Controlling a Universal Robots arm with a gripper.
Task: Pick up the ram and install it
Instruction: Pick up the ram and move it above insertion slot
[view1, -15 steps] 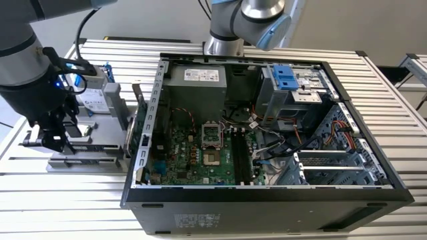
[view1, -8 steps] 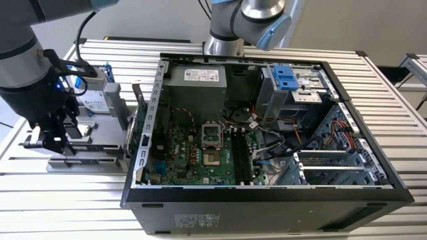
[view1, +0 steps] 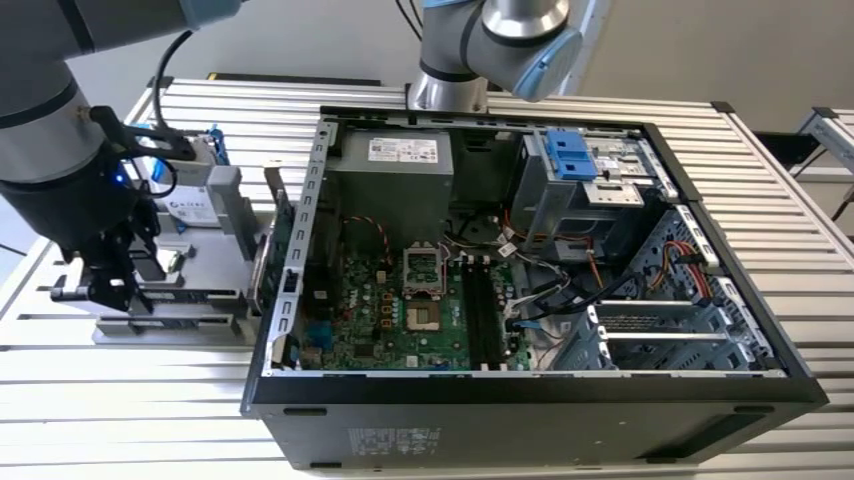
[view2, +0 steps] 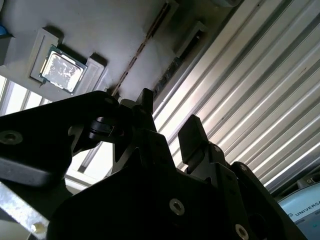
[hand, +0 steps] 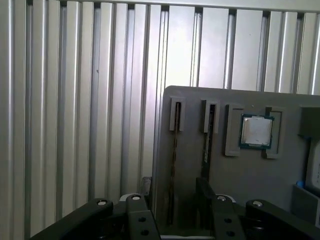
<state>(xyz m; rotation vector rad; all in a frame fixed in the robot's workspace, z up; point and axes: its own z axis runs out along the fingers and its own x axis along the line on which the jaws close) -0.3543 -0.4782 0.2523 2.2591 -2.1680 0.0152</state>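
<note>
- My gripper hangs low over the grey tray, at the tray end farthest from the open computer case.
- The tray sits on a slatted metal table, with the case just beside it.
- The ram stands on edge in a narrow slot of the tray, thin edge up. This is the slot nearest the tray's outer edge.
- In both wrist views my gripper is spread. The two black fingers stand apart, one on each side of the ram's slot.
- The ram's line runs into the gap between them. I hold nothing, and I cannot tell whether either finger touches the stick.
- In the second wrist view the ram shows as a thin brownish line leading down toward my gripper.
- A second slot lies just beside the ram's, with a dark strip in it.
- The square silver processor chip rests in its own pocket of the tray, beyond that second slot.
- The ram is in the tray, not in the case.
</note>
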